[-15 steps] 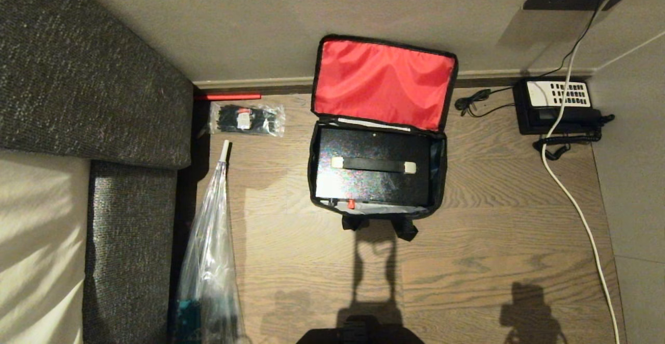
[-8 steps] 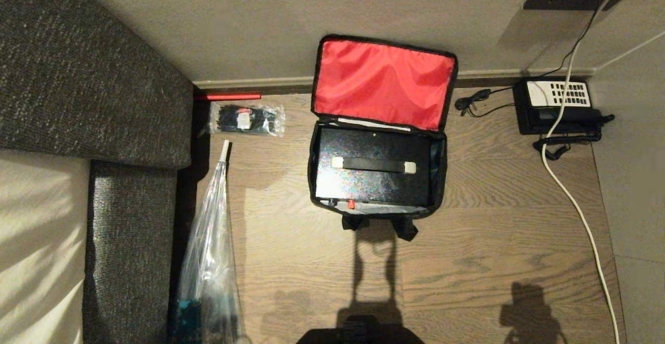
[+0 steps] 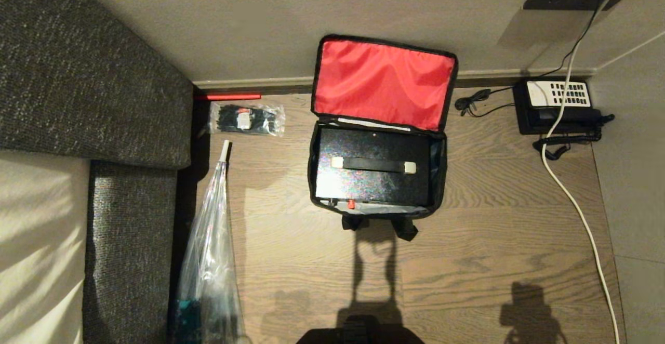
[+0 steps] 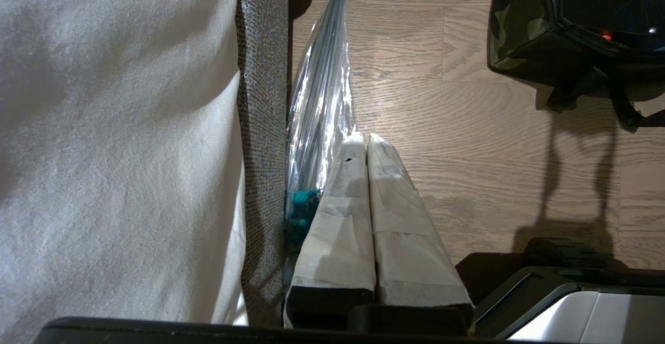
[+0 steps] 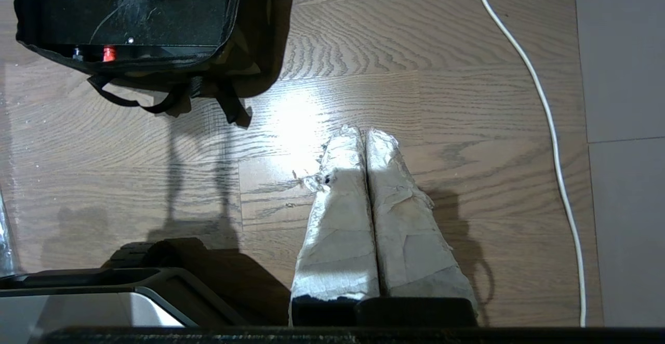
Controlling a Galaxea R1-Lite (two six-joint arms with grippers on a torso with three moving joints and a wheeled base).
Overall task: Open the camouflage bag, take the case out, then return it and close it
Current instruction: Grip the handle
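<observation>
Head view: boxy fabric camouflage bag [image 3: 379, 126], rigid rectangular case [image 3: 371, 167].

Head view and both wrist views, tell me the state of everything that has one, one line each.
camouflage bag: open, red-lined lid standing back against the wall.
case: lying flat inside the bag, handle up.
telephone: handset on its cradle.
left gripper: shut, empty, above the floor.
right gripper: shut, empty, above the floor.

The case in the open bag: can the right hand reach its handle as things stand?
Probably yes: the camouflage bag has its lid folded back, so the case lies uncovered, and only bare floor separates it from the shut right hand.
</observation>
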